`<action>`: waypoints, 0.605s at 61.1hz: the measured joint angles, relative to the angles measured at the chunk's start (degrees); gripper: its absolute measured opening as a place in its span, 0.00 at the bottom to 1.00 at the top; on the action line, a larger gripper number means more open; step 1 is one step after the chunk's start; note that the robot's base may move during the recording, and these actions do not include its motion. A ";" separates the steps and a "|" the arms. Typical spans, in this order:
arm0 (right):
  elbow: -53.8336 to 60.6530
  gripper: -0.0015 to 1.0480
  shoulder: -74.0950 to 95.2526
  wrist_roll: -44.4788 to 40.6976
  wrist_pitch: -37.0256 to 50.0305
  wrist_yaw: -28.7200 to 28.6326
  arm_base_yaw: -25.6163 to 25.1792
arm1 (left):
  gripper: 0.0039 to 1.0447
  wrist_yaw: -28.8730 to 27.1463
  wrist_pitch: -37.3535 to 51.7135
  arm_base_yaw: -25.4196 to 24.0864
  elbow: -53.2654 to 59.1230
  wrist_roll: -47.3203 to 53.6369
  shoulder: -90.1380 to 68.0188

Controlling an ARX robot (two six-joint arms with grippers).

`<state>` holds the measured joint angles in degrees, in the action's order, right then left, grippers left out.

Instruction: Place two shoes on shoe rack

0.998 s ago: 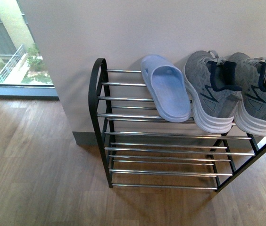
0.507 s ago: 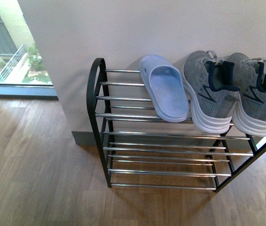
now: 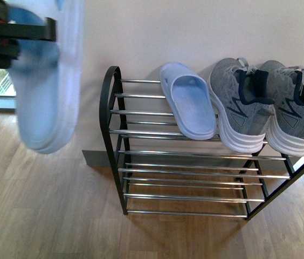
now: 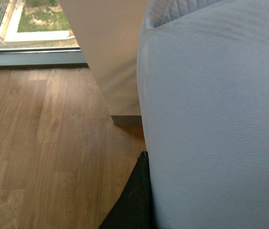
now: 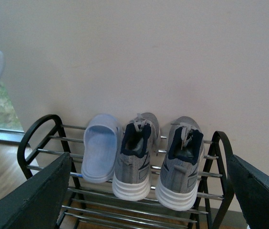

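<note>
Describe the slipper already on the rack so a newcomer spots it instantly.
Find the black-framed shoe rack with chrome rods against the white wall. On its top shelf three shoes sit in a row; the slipper is the leftmost, beside two grey sneakers. It is the only light blue, laceless, open-heeled one there.

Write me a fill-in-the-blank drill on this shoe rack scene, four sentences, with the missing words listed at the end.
1. The left end effector holds a light blue ____.
2. On the shoe rack, the other slipper lies on the ____ shelf.
3. Beside that slipper stand two grey ____.
4. The right end effector, seen in the right wrist view, holds ____.

Missing words: slipper; top; sneakers; nothing
</note>
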<state>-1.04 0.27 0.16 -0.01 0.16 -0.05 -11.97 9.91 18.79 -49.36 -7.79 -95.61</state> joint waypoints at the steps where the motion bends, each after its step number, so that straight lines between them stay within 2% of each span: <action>1: 0.00 0.91 0.00 0.00 0.00 0.00 0.00 | 0.02 0.11 -0.33 0.39 -1.38 -0.59 -1.60; 19: 0.00 0.91 0.00 0.00 0.00 0.00 0.00 | 0.02 -0.68 -5.09 4.74 -16.46 -5.86 -17.75; 37: 0.00 0.91 0.00 0.00 0.00 0.00 0.00 | 0.02 -7.06 -12.22 7.98 -31.74 -8.02 -31.91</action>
<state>-1.04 0.27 0.16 -0.01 0.16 -0.05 -19.03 -2.31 26.76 -81.10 -15.81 -127.52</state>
